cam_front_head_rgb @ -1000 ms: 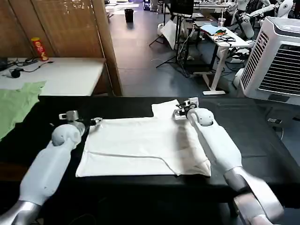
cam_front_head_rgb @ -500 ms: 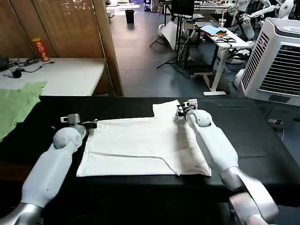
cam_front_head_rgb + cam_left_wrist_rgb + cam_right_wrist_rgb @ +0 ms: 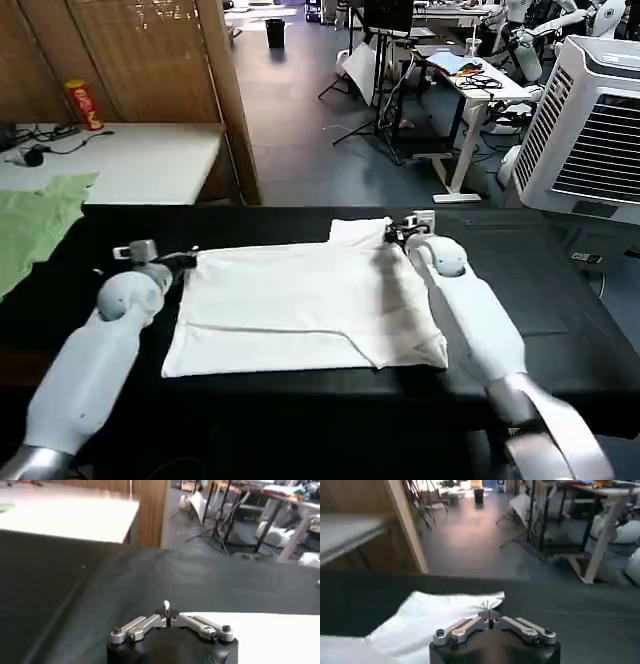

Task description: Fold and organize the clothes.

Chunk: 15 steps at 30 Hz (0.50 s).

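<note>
White T-shirt [image 3: 300, 305], plain, flat on table [image 3: 560, 290]

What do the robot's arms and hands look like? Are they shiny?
Both arms are smooth, rounded white tubes with silvery metal sections nearer the body. The left end effector and the right end effector are small grey and black metal pieces. Up close, each has silver linkage bars with dark screws on a black base.
</note>
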### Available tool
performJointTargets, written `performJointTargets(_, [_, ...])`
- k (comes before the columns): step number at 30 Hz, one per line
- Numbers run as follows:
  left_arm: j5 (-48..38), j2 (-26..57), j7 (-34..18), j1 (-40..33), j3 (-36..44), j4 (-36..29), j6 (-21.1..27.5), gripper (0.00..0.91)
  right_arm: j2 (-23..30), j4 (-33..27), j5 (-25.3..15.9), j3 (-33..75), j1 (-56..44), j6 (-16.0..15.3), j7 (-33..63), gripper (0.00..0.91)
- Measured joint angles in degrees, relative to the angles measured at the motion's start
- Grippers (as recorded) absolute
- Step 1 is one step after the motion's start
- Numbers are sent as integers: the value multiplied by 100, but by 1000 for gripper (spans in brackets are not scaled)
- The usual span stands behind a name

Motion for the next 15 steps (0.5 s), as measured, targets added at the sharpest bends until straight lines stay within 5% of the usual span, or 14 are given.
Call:
performJointTargets(9, [-191, 533, -239, 1221, -496, -1565, -53, 0, -915, 1858, 447, 213, -1241, -815, 455, 0])
performJointTargets(15, [-164, 760, -360, 2080, -914, -2430, -73, 0, -1307, 2678, 595, 360, -1966, -822, 531, 0])
